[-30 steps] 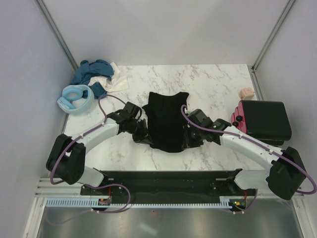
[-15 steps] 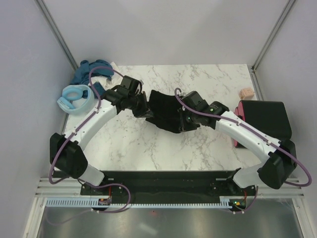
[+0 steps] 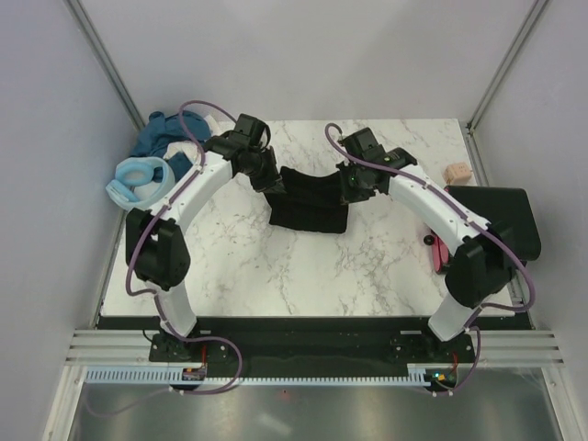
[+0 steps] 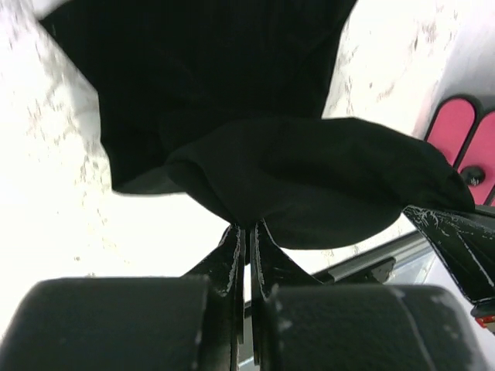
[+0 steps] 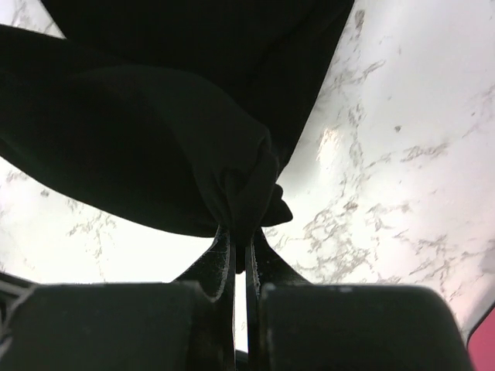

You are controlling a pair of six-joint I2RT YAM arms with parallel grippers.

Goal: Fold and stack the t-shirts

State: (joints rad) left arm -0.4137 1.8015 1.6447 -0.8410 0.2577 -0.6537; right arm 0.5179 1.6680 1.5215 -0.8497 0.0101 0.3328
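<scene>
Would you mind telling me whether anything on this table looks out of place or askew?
Only the far-left corner: the crumpled teal t-shirt and light-blue ring-shaped object lie in a loose heap, spilling past the edge of the table. The black t-shirt is simply mid-fold.

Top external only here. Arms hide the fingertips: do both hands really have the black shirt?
Observer: Left wrist view: the left hand is shut, with a bunched edge of the black t-shirt pinched at its fingertips.
Operator: Right one?
Observer: Right wrist view: the right hand is shut too, on a gathered wad of the same shirt.
Operator: Held edge lifted or dragging?
Observer: Lifted, it seems: in both wrist views the held fold hangs over a lower layer lying on the marble table.
</scene>
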